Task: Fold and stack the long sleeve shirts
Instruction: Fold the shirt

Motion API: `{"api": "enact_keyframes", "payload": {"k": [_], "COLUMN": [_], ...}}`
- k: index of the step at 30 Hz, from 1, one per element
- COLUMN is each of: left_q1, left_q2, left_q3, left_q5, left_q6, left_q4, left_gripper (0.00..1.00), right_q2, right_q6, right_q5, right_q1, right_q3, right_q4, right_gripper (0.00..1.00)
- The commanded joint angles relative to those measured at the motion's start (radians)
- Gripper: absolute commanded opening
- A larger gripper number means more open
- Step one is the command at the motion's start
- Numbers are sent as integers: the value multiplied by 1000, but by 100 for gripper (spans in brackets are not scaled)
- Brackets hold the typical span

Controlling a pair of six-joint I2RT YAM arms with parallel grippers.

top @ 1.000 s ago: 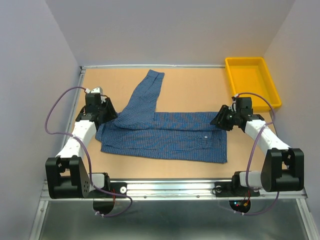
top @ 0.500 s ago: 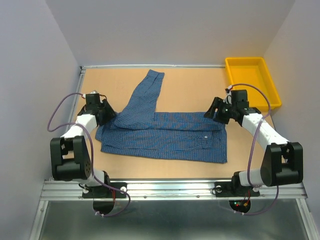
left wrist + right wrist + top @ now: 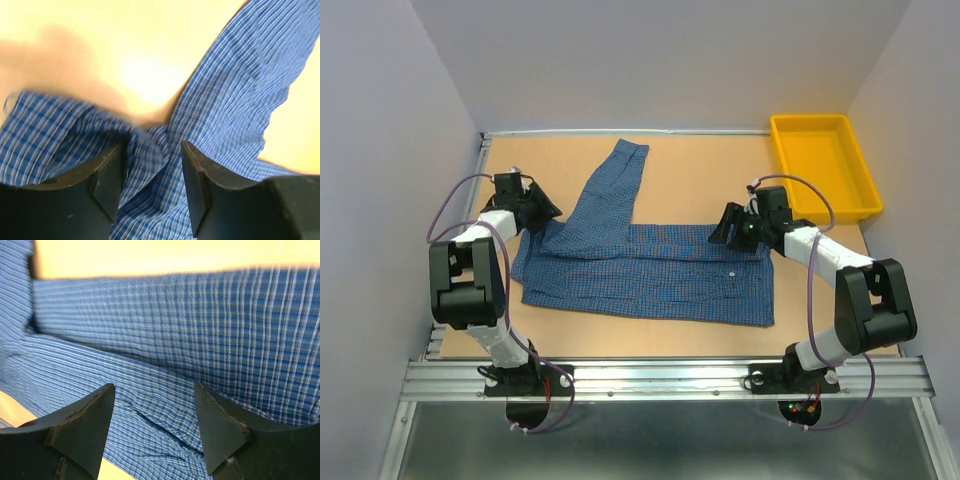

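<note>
Open-jawed, the left end effector sits at the left of the top view, low over the left end of the shirt. In the left wrist view its 2 black fingers stand apart at the bottom of the frame, with a rucked fold of checked cloth showing in the gap at their tips. Whether the tips touch that fold I cannot tell.

At centre right of the top view, the right end effector is also open, over the upper right corner of the shirt. From the right wrist view its 2 fingers spread wide at the bottom of the frame above flat, layered cloth, and nothing is between them.

The shirt lies across the middle of the tabletop as a wide folded band running left to right. 1 sleeve angles up from its left part toward the upper centre of the frame, the cuff at the far end. 1 white button shows near the right end.

A yellow tray sits in the upper right corner, apart from the shirt.
</note>
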State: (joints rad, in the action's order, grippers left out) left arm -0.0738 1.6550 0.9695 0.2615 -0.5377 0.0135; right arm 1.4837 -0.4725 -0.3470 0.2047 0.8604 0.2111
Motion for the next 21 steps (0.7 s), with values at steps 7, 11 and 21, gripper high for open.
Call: {"api": "enact_keyframes", "payload": {"k": [7, 11, 21], "left_q1": [-20, -29, -55], "left_q2": [123, 187, 195], "left_q3": [113, 146, 205], "left_q5": [31, 74, 99], "left_q6": [33, 57, 81], "left_q4": [-78, -121, -173], "left_gripper": [55, 55, 55], "right_q2": [21, 16, -72], "right_q6": [-12, -9, 6], "right_q5": [68, 83, 82], "right_q1": [16, 16, 16], "right_q3": [-153, -190, -210], "right_q4": [-87, -88, -76], "right_gripper": [70, 70, 70]}}
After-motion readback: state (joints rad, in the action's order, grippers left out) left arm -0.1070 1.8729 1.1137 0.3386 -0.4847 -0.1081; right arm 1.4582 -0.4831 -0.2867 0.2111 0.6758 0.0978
